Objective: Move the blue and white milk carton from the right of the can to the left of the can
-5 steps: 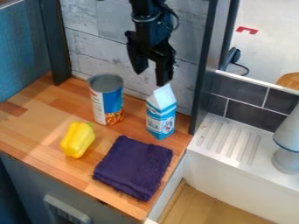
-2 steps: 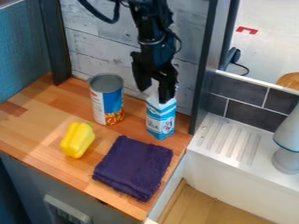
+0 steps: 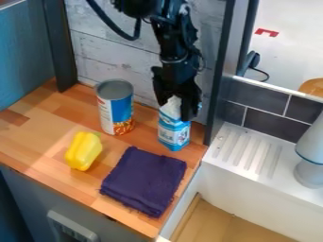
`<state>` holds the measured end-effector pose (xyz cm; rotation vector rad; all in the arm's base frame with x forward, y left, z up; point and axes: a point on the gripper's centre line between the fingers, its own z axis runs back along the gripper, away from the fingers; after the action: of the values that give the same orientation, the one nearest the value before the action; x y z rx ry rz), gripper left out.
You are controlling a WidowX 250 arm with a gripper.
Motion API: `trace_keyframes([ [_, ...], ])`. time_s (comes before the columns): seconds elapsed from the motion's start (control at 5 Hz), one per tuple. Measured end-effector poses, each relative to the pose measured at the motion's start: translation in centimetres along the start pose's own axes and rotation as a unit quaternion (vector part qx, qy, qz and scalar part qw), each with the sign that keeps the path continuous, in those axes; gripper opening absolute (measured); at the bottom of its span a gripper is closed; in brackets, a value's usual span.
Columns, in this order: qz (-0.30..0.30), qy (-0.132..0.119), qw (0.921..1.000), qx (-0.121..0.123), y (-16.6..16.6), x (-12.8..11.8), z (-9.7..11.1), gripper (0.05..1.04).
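Blue-and-white card makes up the carton (image 3: 174, 134), which stands upright on the right-hand part of the wooden tabletop (image 3: 38, 137), its peaked white top within the black hand (image 3: 174, 108). The hand looks open, its fingers parted on either side of that top; whether either one presses on it, I cannot tell. I judge the approach to the carton made, with no firm hold or lift shown; what remains beyond that cannot be read here. Beside the carton stands a tall can (image 3: 115, 108); nearer the camera lie a folded purple cloth (image 3: 145, 180) and a yellow pepper (image 3: 83, 151). One finger covers part of the carton's upper side, its far faces are hidden, but the can's grey top is in plain view. Farther right, the edge cuts off a pale, rounded object (image 3: 310, 165) on a white ledge (image 3: 246, 147).
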<state>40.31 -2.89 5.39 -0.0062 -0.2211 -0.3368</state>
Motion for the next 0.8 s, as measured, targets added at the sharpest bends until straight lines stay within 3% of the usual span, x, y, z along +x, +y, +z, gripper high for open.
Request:
trace_keyframes([
  [0.2,0.005,-0.002,0.9999,0.01,0.1,0.1,-0.1,0.81],
  [0.4,0.008,-0.003,0.9999,0.013,0.2,0.0,-0.2,0.809],
  [0.6,0.019,-0.004,0.9998,0.0,0.0,-0.2,0.4,0.809],
  [0.8,0.061,-0.056,0.9964,-0.016,1.9,0.5,4.8,0.809],
])
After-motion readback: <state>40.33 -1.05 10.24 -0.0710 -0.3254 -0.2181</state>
